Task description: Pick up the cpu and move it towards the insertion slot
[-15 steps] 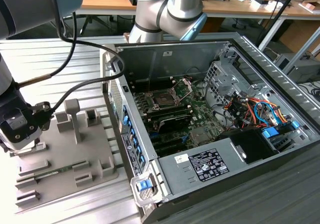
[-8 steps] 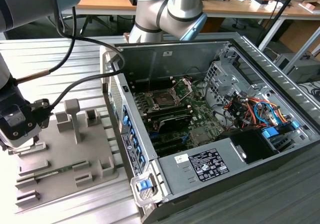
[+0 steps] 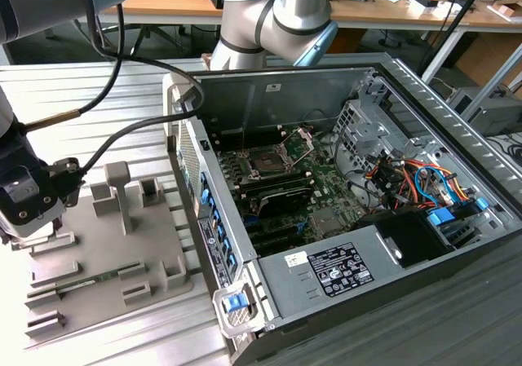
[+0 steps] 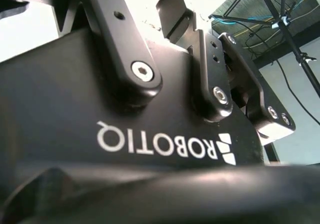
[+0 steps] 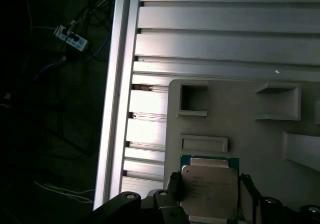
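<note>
The cpu (image 5: pixel 207 191) is seen in the first wrist view between the jaws of the gripper (image 5: pixel 210 190), which are closed against two opposite edges of the chip. Its pale metal top faces the camera and is framed by a green border. Small dark print is carried on that top, and it is left unread here. The chip is held at the grey tray (image 5: pixel 240 114), close to one edge of it and just beside a shallow rectangular recess (image 5: pixel 204 144). Whether the chip is lifted clear of the tray cannot be told.

In the second wrist view, white lettering (image 4: pixel 157 144) is shown across the black body of the gripper.

In the exterior view, the wrist of the arm is found at the tray's left edge, with black cables (image 3: pixel 122 130) looped above. The tray is laid on a ribbed aluminium table (image 3: pixel 81 89), and grey blocks (image 3: pixel 118 191) are raised from it. Just to the right, an open computer case (image 3: pixel 285 85) is set on the same table, a narrow gap away from the tray's right edge. The insertion slot (image 3: pixel 265 160) is placed near the middle of the motherboard, well apart from the chip, and its silver bracket (image 3: pixel 302 142) is hinged up. A white printed label (image 3: pixel 338 272) is stuck on the power supply at the case's near edge. Coloured wires (image 3: pixel 416 174) are bundled towards the case's right side.
</note>
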Motion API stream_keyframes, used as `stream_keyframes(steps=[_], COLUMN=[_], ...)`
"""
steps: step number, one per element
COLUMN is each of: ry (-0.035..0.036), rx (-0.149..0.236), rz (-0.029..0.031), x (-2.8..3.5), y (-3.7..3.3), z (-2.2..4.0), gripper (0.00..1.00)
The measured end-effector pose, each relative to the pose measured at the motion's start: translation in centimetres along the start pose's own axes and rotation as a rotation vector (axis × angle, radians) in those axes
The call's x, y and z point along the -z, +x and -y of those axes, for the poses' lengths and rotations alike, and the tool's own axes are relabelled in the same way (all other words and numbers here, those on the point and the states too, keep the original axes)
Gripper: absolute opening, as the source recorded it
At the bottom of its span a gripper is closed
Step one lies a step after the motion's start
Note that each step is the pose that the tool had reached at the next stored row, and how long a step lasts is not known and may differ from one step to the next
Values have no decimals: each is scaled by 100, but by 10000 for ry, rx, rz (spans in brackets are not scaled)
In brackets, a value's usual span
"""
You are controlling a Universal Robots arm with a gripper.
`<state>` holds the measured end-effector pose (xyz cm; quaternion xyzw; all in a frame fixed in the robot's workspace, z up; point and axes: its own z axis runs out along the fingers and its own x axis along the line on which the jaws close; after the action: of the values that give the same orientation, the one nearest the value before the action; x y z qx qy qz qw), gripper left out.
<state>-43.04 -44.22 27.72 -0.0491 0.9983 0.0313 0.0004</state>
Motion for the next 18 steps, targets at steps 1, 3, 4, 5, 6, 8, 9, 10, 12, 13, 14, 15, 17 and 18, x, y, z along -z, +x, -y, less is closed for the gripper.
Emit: stream_keyframes(steps=[1, 3, 4, 5, 6, 8, 9, 10, 12, 13, 14, 15, 17, 18], ry=[0, 0, 0, 0, 0, 0, 0, 0, 0, 0, -1, 0, 0, 0], rx=[0, 0, 0, 0, 0, 0, 0, 0, -1, 0, 0, 0, 0, 0], rz=[1, 1, 1, 0, 0, 0, 0, 1, 0, 0, 0, 0, 0, 0], x=[8, 20, 25, 31, 37, 56, 61, 66, 79, 86, 93, 100, 120, 127], y=[0, 0, 0, 0, 0, 0, 0, 0, 0, 0, 0, 0, -1, 0], z=[-1, -1, -1, -2, -2, -3, -4, -4, -5, -5, -6, -6, -7, -8], gripper=[55, 55, 55, 55, 55, 55, 55, 55, 55, 55, 55, 55, 55, 55])
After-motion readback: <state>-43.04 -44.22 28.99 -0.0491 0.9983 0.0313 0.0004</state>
